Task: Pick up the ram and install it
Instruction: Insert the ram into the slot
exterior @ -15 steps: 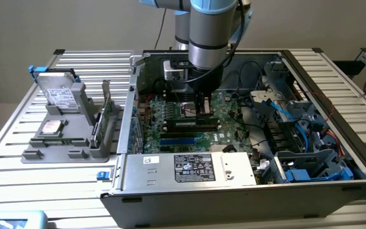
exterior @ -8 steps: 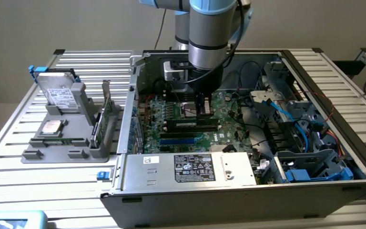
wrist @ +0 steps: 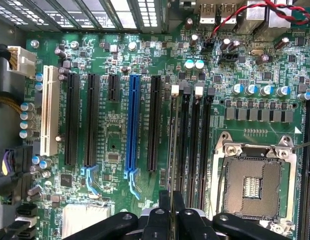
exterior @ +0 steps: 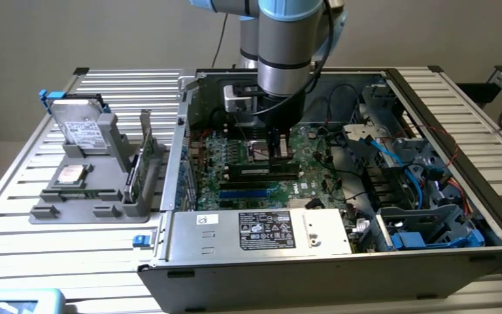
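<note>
My gripper (exterior: 274,152) reaches down into the open computer case (exterior: 425,104), over the green motherboard (exterior: 233,157). In the wrist view the gripper (wrist: 171,200) is shut on the ram (wrist: 172,145). The ram shows edge-on as a thin green strip running along the outermost black memory slot (wrist: 176,125). In the exterior view the ram (exterior: 258,171) is a long dark stick with a pale label, lying level just under the fingers at the slots. Whether it is seated in the slot or just above it I cannot tell.
An empty processor socket (wrist: 255,180) lies beside the memory slots, and a blue expansion slot (wrist: 132,125) and black ones lie on the other side. A silver power supply (exterior: 260,229) fills the case front, with blue cables (exterior: 382,150) towards the exterior view's right. A grey holder (exterior: 85,196) outside the case carries a hard drive (exterior: 81,127), a green card (exterior: 146,157) and a processor chip (exterior: 70,173).
</note>
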You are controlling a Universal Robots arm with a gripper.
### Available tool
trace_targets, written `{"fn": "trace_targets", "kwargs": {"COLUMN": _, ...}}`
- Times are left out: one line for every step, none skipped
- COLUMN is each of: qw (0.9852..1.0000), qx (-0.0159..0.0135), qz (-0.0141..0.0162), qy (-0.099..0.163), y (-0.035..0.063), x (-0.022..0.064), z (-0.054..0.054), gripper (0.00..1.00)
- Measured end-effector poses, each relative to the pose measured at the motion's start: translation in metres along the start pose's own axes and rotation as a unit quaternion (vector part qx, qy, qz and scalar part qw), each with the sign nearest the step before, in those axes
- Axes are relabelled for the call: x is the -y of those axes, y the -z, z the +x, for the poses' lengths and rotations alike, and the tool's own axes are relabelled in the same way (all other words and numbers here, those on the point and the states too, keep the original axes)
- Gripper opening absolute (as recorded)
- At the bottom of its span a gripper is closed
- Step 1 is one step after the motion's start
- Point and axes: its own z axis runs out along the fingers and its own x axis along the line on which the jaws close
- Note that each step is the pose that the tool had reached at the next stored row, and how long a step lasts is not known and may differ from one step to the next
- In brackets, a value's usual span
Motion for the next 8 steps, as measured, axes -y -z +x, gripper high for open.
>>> {"fn": "trace_targets", "kwargs": {"qw": 1.0000, "qx": -0.0002, "qz": 0.0007, "qy": 0.000, "y": -0.0002, "x": -0.0003, "z": 0.0000, "gripper": 0.14}}
{"fn": "trace_targets", "kwargs": {"qw": 1.0000, "qx": -0.0002, "qz": 0.0012, "qy": 0.000, "y": -0.0004, "x": -0.0007, "z": -0.0001, "gripper": 0.14}}
{"fn": "trace_targets", "kwargs": {"qw": 1.0000, "qx": -0.0003, "qz": 0.0020, "qy": 0.000, "y": -0.0007, "x": -0.0012, "z": -0.0003, "gripper": 0.14}}
{"fn": "trace_targets", "kwargs": {"qw": 1.0000, "qx": -0.0005, "qz": 0.0030, "qy": 0.000, "y": -0.0008, "x": -0.0018, "z": -0.0005, "gripper": 0.14}}
{"fn": "trace_targets", "kwargs": {"qw": 1.0000, "qx": -0.0005, "qz": 0.0041, "qy": 0.000, "y": -0.0010, "x": -0.0022, "z": -0.0007, "gripper": 0.14}}
{"fn": "trace_targets", "kwargs": {"qw": 1.0000, "qx": -0.0005, "qz": 0.0052, "qy": 0.000, "y": -0.0011, "x": -0.0027, "z": -0.0011, "gripper": 0.14}}
{"fn": "trace_targets", "kwargs": {"qw": 1.0000, "qx": -0.0006, "qz": 0.0060, "qy": 0.000, "y": -0.0012, "x": -0.0030, "z": -0.0014, "gripper": 0.14}}
{"fn": "trace_targets", "kwargs": {"qw": 1.0000, "qx": -0.0006, "qz": 0.0068, "qy": 0.000, "y": -0.0014, "x": -0.0032, "z": -0.0015, "gripper": 0.14}}
